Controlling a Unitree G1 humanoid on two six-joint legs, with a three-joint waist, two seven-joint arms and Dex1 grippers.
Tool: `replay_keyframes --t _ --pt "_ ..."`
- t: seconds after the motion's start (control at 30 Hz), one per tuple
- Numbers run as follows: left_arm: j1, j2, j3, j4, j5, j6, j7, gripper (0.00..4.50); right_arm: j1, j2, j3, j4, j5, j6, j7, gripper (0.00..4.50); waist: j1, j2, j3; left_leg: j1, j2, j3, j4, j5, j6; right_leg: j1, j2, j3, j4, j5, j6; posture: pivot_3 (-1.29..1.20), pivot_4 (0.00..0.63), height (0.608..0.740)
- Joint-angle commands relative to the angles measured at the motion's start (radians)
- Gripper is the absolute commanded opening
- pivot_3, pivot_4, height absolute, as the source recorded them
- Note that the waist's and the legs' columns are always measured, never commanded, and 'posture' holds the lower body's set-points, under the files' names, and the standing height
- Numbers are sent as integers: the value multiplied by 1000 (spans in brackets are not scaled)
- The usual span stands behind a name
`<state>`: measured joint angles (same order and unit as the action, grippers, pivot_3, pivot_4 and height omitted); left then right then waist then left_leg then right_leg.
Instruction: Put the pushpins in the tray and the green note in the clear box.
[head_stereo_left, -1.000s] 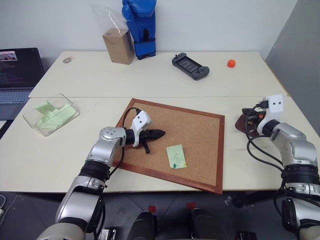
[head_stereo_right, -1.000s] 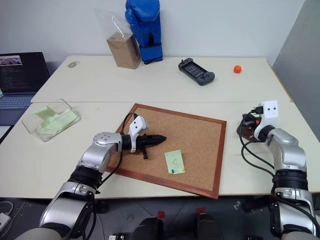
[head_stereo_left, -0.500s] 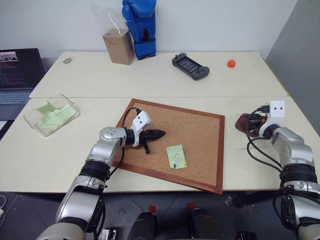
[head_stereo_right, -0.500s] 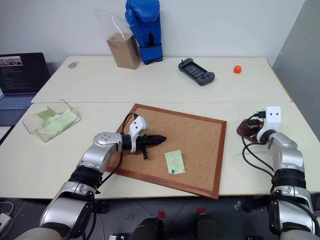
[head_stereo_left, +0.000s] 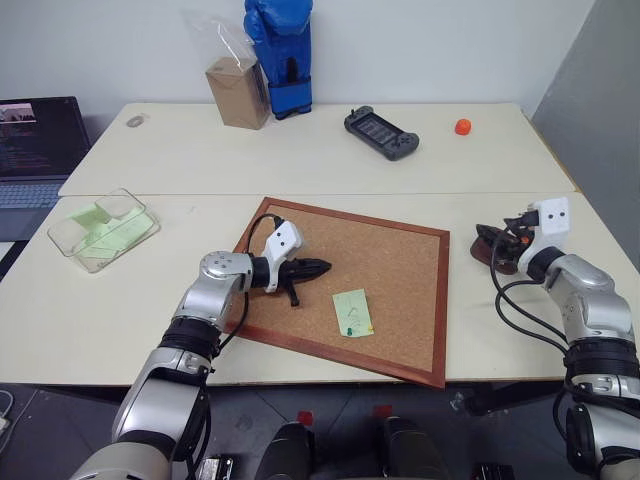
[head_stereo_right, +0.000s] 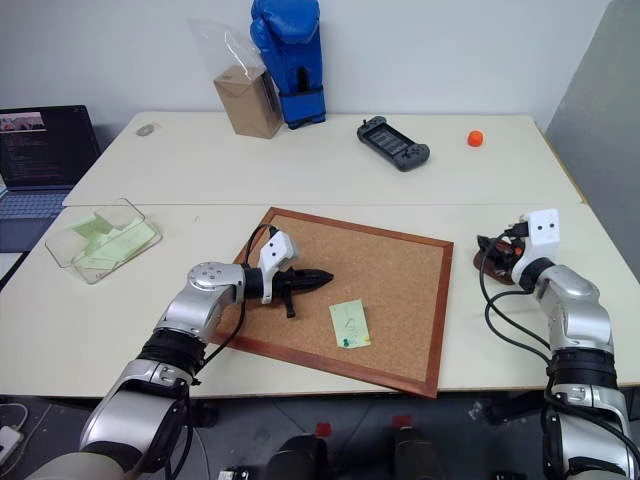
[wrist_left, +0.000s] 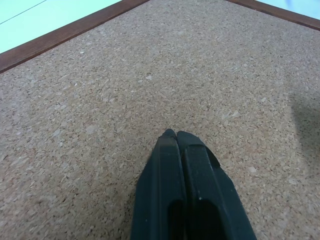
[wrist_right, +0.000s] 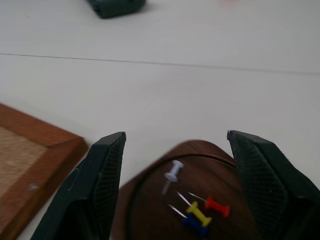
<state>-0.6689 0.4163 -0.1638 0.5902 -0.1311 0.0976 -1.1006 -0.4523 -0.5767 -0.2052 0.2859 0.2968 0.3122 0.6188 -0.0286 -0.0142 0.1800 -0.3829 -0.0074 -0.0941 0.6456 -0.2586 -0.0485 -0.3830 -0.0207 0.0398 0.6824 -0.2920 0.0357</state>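
The right end effector (wrist_right: 175, 150) hangs just above the tray (wrist_right: 150, 200), its two black fingers (wrist_right: 100, 185) spread wide apart with nothing between them. In the right wrist view four pushpins (wrist_right: 197, 212) lie loose in the dark reddish-brown tray: a white one, a red one, a yellow one and a blue one, the last three bunched together and the white one just beside them. The tray (head_stereo_left: 487, 247) sits on the counter (head_stereo_left: 120, 300) close to the right edge of the cork board (head_stereo_left: 400, 270), apart from its wooden frame.

The left end effector (head_stereo_left: 318, 267) rests low over the left part of the cork board, its fingers (wrist_left: 187, 190) pressed together and empty, pointing across the cork toward the board's middle. Near it, toward the board's front edge, lies the green note (head_stereo_left: 352, 312), flat on the cork, with a green pushpin (head_stereo_left: 349, 330) near its lower end.

The clear box (head_stereo_left: 103, 229) stands well apart, on the counter's far left, with pale-green slips of paper already inside it. A laptop (head_stereo_left: 38, 150) sits beyond the box at the counter's left edge. Along the back of the counter are a brown cardboard box (head_stereo_left: 236, 92) under a plastic bag, a blue boxing glove (head_stereo_left: 280, 50), a dark handheld game console (head_stereo_left: 380, 132) and a small orange object (head_stereo_left: 462, 127).
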Motion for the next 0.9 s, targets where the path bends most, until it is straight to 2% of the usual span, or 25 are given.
replay_keyframes --t 0.03,0.17,0.3,0.73,0.9 --pt "7 4 -23 32 38 11 2 0 148 -65 86 -362 108 -21 268 3412 -1 0 0 0 0 0 0 0 0 0 0 0 -1 0 0 0 150 740" --pt "2 5 -25 39 38 13 -3 0 286 -112 165 -565 131 -16 371 3412 -1 0 0 2 0 -1 0 0 0 3 1 -1 -2 0 0 0 150 740" --pt "-3 1 -27 45 41 12 -4 0 351 -108 240 -635 107 -46 397 3412 -3 -1 0 3 0 -1 1 0 0 4 1 -1 -2 0 1 0 150 740" --pt "5 1 -25 30 45 21 -1 0 296 30 419 -509 -26 -163 369 3412 -1 -1 0 3 0 -2 0 0 0 4 1 -2 -2 0 1 0 150 740" --pt "11 1 -25 19 45 26 3 0 280 57 448 -451 -49 -207 378 3412 -2 -1 0 3 0 -2 0 0 0 4 1 -2 -2 0 1 0 150 740"
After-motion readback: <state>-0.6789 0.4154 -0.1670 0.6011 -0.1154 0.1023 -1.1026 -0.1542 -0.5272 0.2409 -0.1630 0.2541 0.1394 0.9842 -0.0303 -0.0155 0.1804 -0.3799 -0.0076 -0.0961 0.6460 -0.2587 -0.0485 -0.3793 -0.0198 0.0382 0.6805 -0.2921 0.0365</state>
